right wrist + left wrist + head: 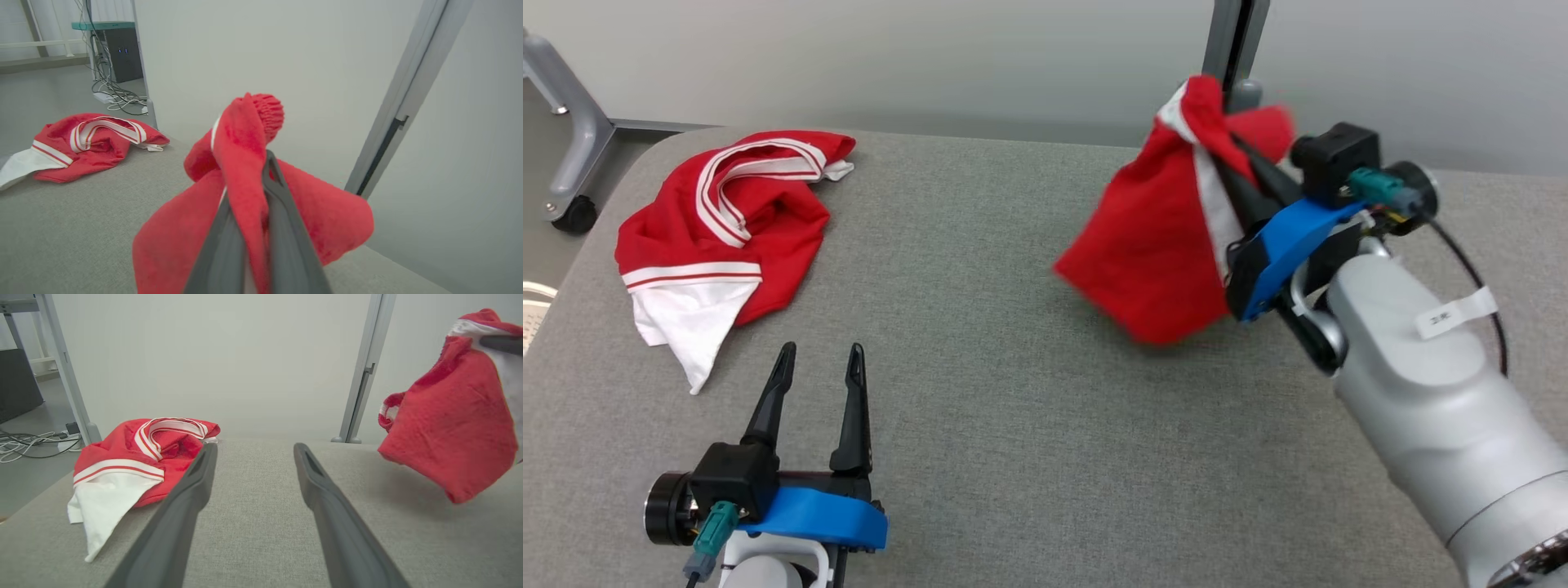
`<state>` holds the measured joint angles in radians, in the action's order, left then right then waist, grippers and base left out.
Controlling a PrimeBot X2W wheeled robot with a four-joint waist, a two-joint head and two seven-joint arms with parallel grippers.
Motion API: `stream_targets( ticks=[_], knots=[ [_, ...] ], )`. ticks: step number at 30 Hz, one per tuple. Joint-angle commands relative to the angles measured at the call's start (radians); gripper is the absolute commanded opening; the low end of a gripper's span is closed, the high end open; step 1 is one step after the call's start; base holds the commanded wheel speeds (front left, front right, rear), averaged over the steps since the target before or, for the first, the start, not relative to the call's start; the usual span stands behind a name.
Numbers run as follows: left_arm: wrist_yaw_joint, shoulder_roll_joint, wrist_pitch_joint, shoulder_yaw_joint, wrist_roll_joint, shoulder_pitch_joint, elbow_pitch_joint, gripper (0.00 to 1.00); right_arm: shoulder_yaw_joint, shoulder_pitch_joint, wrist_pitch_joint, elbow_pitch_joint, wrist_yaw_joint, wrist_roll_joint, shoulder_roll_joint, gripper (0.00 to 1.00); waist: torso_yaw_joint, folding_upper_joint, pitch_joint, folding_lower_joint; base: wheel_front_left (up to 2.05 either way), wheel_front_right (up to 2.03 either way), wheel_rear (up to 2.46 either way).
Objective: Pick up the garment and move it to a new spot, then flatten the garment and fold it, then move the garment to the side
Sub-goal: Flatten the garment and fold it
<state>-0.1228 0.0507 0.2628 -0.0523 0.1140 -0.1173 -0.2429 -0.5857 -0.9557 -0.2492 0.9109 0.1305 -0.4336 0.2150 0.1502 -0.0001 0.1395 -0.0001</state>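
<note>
A red garment with white trim (1160, 237) hangs bunched in the air over the right part of the grey table (1013, 425). My right gripper (1241, 155) is shut on its upper folds; in the right wrist view the cloth (241, 143) runs between the fingers (282, 212), and the right finger's tip shows. The left wrist view shows that garment (449, 424) lifted off the table at the right. My left gripper (821, 355) is above the table near the front left, open, with nothing between its fingers (192, 490).
A second red and white garment (727, 220) lies crumpled at the table's far left, ahead of my left gripper. A grey metal post (1233, 41) stands behind the table, beside the held cloth. A frame leg with a caster (572, 212) stands off the left corner.
</note>
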Motion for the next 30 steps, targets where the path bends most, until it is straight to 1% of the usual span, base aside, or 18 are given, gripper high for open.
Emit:
stream_targets(
  ticks=[1, 9, 14, 15, 16, 17, 18, 21, 26, 30],
  knots=[
    [0.006, -0.001, 0.003, -0.001, 0.009, 0.013, 0.004, 1.0, -0.037, 0.032, -0.009, -0.012, 0.0, 0.002, -0.025, 0.0, 0.01, 0.0001, 0.002, 0.0001, 0.0, 0.0, 0.0],
    [0.014, -0.001, 0.003, -0.002, 0.02, 0.032, 0.01, 1.0, -0.221, 0.191, -0.016, -0.042, 0.0, -0.033, -0.122, 0.0, 0.022, 0.0001, 0.009, 0.0001, 0.0, 0.0, 0.0],
    [0.02, -0.001, 0.003, -0.009, 0.024, 0.031, 0.009, 1.0, -0.361, 0.31, -0.017, -0.108, 0.0, -0.049, -0.139, 0.0, 0.01, 0.0001, 0.009, 0.0001, 0.0, 0.0, 0.0],
    [0.021, -0.001, 0.003, -0.009, 0.023, 0.03, 0.008, 1.0, -0.376, 0.328, -0.017, -0.128, 0.0, -0.054, -0.139, 0.16, 0.005, 0.0001, 0.008, 0.0001, 0.0, 0.0, 0.0],
    [0.021, -0.001, 0.003, -0.009, 0.021, 0.029, 0.008, 1.0, -0.383, 0.343, -0.017, -0.148, 0.0, -0.056, -0.136, 0.6, 0.0, 0.0001, 0.006, 0.0001, 0.0, 0.0, 0.0],
    [0.022, -0.001, 0.003, -0.007, 0.02, 0.029, 0.008, 1.0, -0.397, 0.361, -0.017, -0.175, 0.0, -0.059, -0.135, 1.0, -0.007, 0.0001, 0.005, 0.0001, 0.0, 0.0, 0.0],
    [0.022, -0.001, 0.003, -0.007, 0.019, 0.028, 0.008, 1.0, -0.401, 0.376, -0.017, -0.201, 0.0, -0.062, -0.131, 1.0, -0.012, 0.0001, 0.004, 0.0001, 0.0, 0.0, 0.0],
    [0.021, -0.001, 0.003, -0.007, 0.017, 0.027, 0.007, 1.0, -0.369, 0.408, -0.017, -0.277, 0.0, -0.05, -0.099, 1.0, -0.028, 0.0001, -0.003, 0.0001, 0.0, 0.0, 0.0],
    [0.018, -0.001, 0.003, -0.005, 0.014, 0.039, 0.004, 1.0, -0.246, 0.476, -0.017, -0.391, 0.0, -0.006, -0.04, 1.0, -0.047, 0.0001, -0.02, 0.0001, 0.0, 0.0, 0.0],
    [0.016, 0.0, 0.003, -0.004, 0.013, 0.048, 0.005, 1.0, -0.119, 0.53, -0.017, -0.464, 0.0, 0.026, 0.012, 1.0, -0.053, 0.0001, -0.03, 0.0001, 0.0, 0.0, 0.0]
  ],
)
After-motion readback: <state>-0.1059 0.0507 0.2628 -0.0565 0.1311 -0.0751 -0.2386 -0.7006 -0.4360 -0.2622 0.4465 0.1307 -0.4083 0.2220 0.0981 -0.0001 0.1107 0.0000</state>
